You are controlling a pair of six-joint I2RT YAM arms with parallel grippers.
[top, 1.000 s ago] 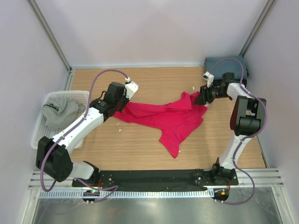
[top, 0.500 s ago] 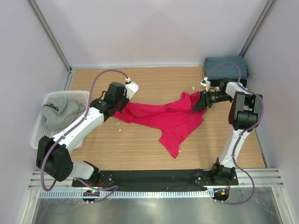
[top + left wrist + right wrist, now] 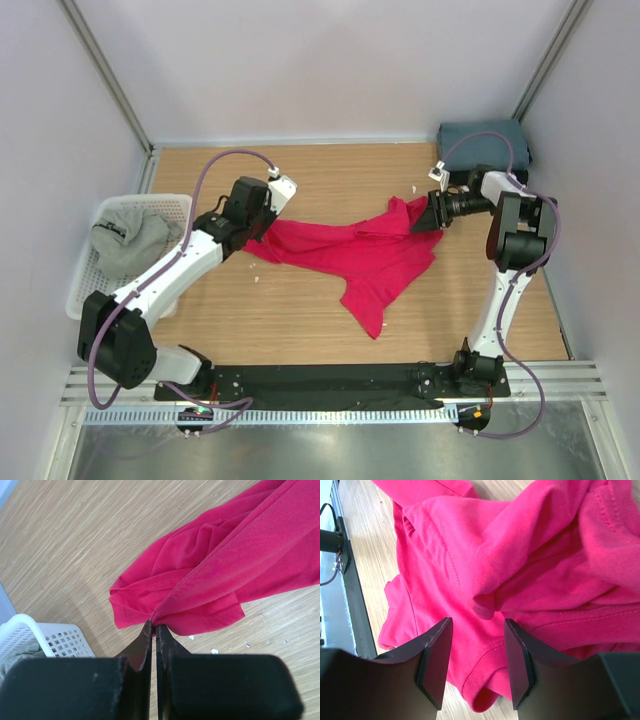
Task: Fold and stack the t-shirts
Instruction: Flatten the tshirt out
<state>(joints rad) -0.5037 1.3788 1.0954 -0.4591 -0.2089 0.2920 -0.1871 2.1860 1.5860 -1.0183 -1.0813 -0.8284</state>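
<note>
Top external: left arm [image 3: 180, 262] outstretched, left jaws pinching red t-shirt [image 3: 350, 255].

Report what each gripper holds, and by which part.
The left gripper is shut on the crimson-red cloth t-shirt, pinching a bunched edge at one end. The right gripper holds nothing: its jaws stand open over the other end.

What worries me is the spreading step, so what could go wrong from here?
The left gripper pinches only a thin edge of the red t-shirt at its very tips; a pull could slip it free. The right gripper stands open over bunched folds, so closing may catch several layers and leave the shirt twisted.
</note>
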